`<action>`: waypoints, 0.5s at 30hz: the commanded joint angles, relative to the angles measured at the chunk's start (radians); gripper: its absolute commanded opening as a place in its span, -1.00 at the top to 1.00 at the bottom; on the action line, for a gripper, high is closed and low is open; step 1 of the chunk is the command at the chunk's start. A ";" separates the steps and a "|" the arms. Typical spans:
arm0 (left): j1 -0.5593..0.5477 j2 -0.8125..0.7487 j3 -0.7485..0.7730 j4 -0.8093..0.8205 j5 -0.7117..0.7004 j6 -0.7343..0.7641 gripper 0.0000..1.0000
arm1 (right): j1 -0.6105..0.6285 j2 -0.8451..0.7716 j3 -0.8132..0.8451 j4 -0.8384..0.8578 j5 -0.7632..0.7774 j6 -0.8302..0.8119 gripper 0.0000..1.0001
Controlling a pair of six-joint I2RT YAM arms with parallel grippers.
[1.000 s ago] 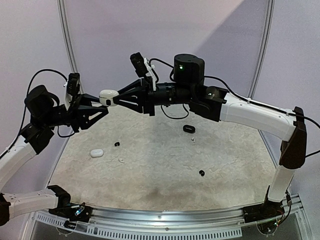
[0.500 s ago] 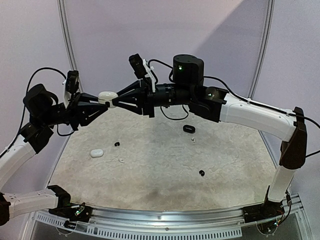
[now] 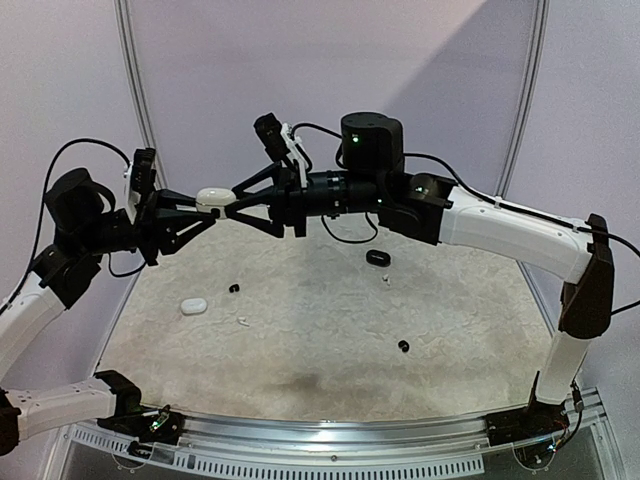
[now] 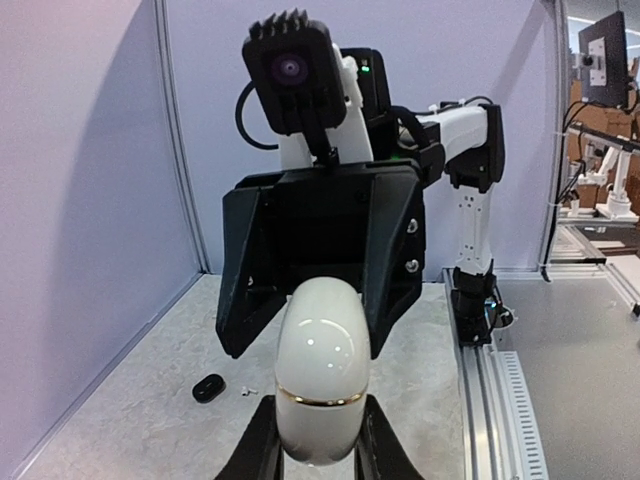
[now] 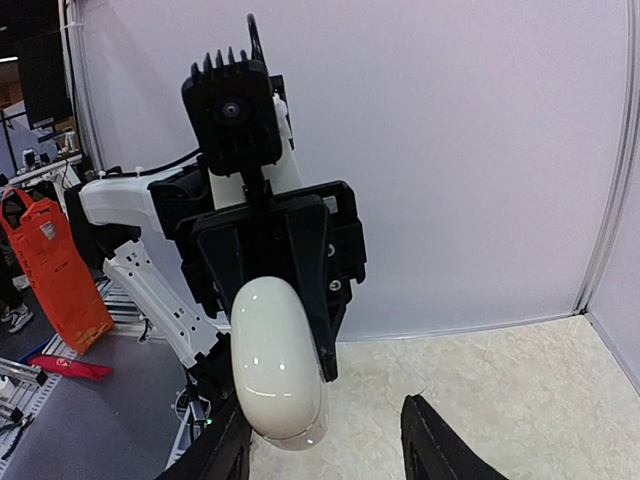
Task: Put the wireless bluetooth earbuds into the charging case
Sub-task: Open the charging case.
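I have the case (image 4: 320, 350) pinched in the left gripper (image 4: 322, 448), its fingers (image 4: 262, 450) clamped on the lower sides of the white shell. The lid looks shut along a thin gold seam. The right gripper (image 5: 325, 410) faces it head-on with jaws spread wide. In its own wrist view the case sits close to one finger and well apart from the other, so that gripper holds nothing, and I cannot tell whether the near finger touches the shell. From above, the two grippers meet nose to nose in the air over the far-left corner of the worktop (image 3: 300, 340), the case between them.

No earbuds are in the case; they lie loose on the worktop. A black case (image 3: 378, 258) rests near the far edge, right of middle, with a white earbud (image 3: 386, 280) just beside it. A second white case (image 3: 193, 305) lies by the left edge, a black earbud (image 3: 234, 289) near it toward the middle. A second black earbud (image 3: 403, 346) lies right of middle, closer to the near edge
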 commanded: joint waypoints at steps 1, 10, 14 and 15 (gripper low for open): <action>-0.034 -0.016 0.038 -0.136 -0.005 0.174 1.00 | 0.007 0.021 0.036 -0.043 0.086 -0.005 -0.04; -0.080 -0.021 0.061 -0.323 -0.025 0.374 1.00 | 0.009 0.054 0.083 -0.080 0.128 0.001 -0.04; -0.091 -0.037 0.056 -0.423 -0.043 0.499 1.00 | 0.009 0.063 0.113 -0.115 0.148 -0.002 -0.01; -0.093 -0.040 0.055 -0.440 -0.052 0.523 1.00 | 0.009 0.065 0.117 -0.118 0.150 -0.002 0.00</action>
